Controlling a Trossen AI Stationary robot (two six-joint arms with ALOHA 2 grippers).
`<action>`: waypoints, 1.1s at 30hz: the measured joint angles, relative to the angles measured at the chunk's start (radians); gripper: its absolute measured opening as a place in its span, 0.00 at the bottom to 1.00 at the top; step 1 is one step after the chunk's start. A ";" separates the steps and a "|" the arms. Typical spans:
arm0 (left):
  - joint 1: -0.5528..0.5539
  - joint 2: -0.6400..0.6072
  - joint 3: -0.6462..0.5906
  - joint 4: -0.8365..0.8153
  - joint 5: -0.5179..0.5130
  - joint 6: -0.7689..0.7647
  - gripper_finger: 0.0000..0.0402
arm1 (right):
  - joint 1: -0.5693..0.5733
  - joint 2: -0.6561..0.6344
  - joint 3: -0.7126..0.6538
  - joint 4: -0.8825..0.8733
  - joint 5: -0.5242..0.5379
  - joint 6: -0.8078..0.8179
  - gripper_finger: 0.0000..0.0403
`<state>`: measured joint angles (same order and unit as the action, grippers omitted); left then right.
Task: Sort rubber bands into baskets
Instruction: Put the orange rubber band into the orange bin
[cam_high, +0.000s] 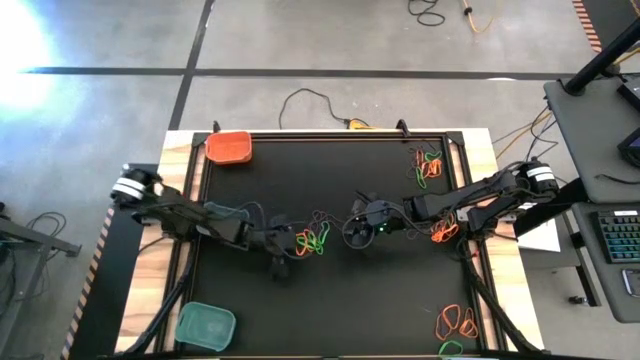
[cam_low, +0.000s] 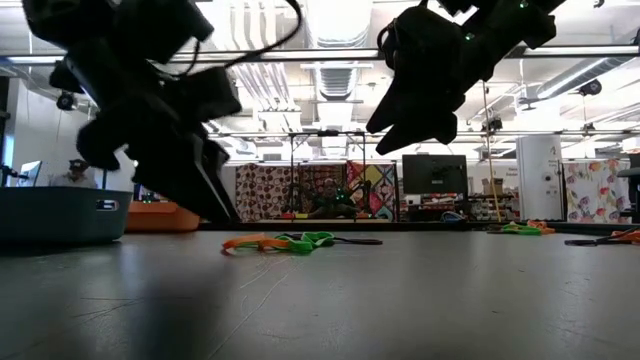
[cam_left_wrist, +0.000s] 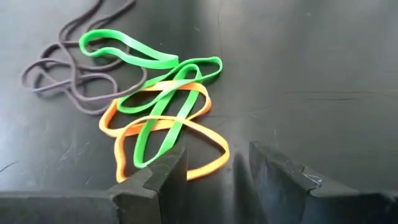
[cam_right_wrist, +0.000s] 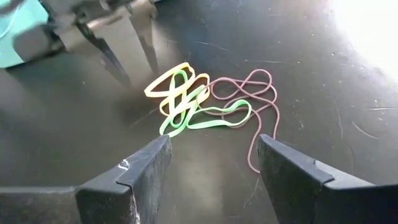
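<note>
Hovering my left gripper (cam_left_wrist: 214, 171), jaws part open and empty, beside the tangled bands (cam_left_wrist: 158, 115) at mid-table; risk was snagging several colours together, since they overlapped.

Rubber bands (cam_low: 295, 241) on table (cam_low: 400, 300) — arms overhead.

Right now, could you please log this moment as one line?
left gripper: open, at mid-table rubber bands | right gripper: open, hovering opposite | orange basket: far-left corner

Rubber band tangle (cam_high: 314, 238) mid-table between left gripper (cam_high: 283, 262) and right gripper (cam_high: 356, 232); baskets (cam_high: 228, 147) along left edge.
</note>
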<state>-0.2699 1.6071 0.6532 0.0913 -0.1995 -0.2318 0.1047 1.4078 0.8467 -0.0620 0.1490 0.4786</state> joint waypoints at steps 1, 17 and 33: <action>0.000 0.022 0.012 0.000 -0.011 0.000 0.39 | 0.000 0.000 0.000 0.000 -0.001 0.000 0.57; -0.003 0.127 0.070 -0.043 -0.099 -0.023 0.11 | 0.000 0.000 0.000 -0.004 -0.026 0.037 0.57; 0.152 -0.312 0.151 -0.632 -0.563 0.011 0.00 | 0.000 0.006 0.000 0.001 -0.018 0.054 0.57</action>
<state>-0.1176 1.2948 0.8038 -0.5402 -0.7629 -0.2210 0.1051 1.4135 0.8467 -0.0614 0.1307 0.5327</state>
